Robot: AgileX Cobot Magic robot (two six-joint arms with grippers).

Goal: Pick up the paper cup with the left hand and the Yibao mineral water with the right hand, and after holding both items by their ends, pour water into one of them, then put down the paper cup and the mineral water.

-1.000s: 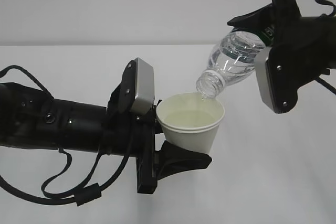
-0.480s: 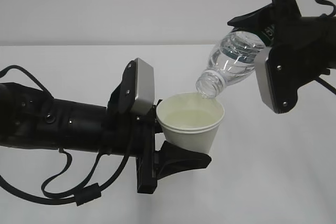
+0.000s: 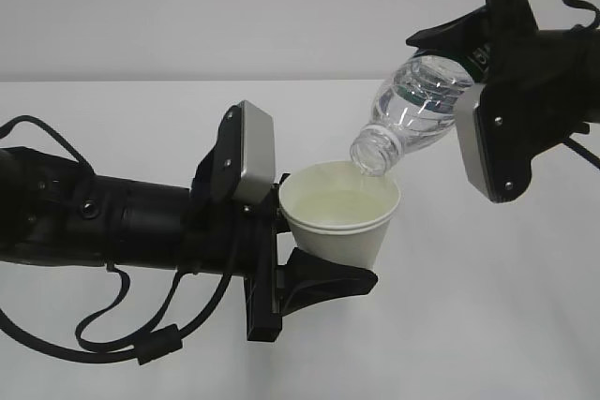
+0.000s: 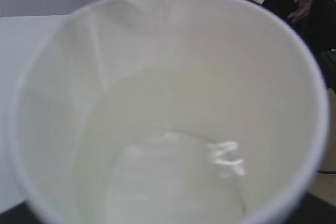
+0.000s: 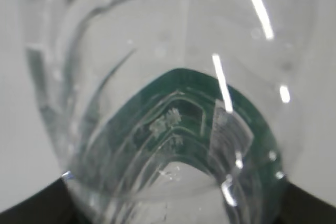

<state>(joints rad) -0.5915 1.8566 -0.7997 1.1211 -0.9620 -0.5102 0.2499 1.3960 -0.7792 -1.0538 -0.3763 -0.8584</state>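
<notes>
Both arms black; left hand (image 3: 309, 274) has grey block, looping cables; right hand (image 3: 487, 91) carries a screwed, apparently metal, grey plate.

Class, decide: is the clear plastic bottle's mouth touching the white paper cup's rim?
Apart. The exterior view shows the bottle's mouth hanging just above the cup's rim.

Both tools (image 3: 314, 255) (image 3: 469, 72) seemingly clamped, raised.

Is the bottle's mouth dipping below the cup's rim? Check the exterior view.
No, the bottle is tilted with its mouth just above the cup rim, not inside.
</notes>
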